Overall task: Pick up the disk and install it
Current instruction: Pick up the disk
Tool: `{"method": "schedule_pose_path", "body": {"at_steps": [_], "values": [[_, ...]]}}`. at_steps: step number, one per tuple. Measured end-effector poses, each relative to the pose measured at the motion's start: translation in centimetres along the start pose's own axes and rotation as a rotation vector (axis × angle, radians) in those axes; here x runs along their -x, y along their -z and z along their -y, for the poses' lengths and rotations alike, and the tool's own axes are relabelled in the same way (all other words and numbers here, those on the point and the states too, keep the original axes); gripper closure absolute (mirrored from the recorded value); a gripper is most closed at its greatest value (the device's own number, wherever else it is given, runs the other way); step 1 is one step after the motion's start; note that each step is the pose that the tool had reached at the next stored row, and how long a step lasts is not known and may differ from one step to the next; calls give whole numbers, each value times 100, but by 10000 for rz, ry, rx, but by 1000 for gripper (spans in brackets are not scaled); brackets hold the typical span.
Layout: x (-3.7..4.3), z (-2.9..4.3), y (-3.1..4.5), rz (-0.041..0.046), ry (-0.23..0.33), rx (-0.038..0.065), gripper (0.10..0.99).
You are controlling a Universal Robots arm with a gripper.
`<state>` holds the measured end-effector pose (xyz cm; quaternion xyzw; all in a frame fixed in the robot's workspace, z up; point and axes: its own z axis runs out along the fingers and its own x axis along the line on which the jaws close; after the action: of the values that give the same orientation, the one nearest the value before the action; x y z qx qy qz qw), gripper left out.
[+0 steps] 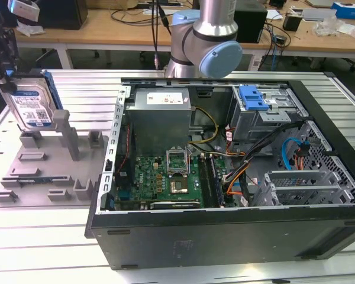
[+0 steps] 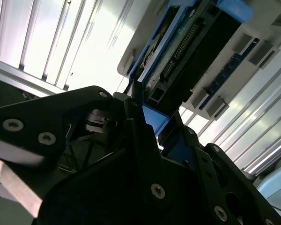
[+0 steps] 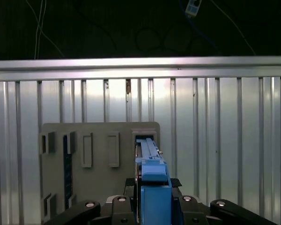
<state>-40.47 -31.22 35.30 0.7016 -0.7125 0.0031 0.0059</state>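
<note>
The disk stands upright at the exterior view's far left, white-and-blue label facing the camera, blue carrier frame along its edges. My gripper is shut on its upper edge from above. The disk's lower edge sits at or just above a slot of the grey holder fixture; I cannot tell whether they touch. In the first wrist view the blue carrier runs edge-on between the black fingers, over the fixture. The second wrist view shows the disk's connector end in the gripper.
The open computer case lies on the ribbed metal table at the exterior view's right, with a motherboard, cables and a drive cage with a blue latch. The arm's base rises behind it. Cluttered benches stand behind.
</note>
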Motion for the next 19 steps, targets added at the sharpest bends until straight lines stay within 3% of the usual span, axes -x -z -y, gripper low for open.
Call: {"method": "schedule_pose_path", "body": {"at_steps": [19], "values": [[-6,-2,497,0,1,0,718]]}}
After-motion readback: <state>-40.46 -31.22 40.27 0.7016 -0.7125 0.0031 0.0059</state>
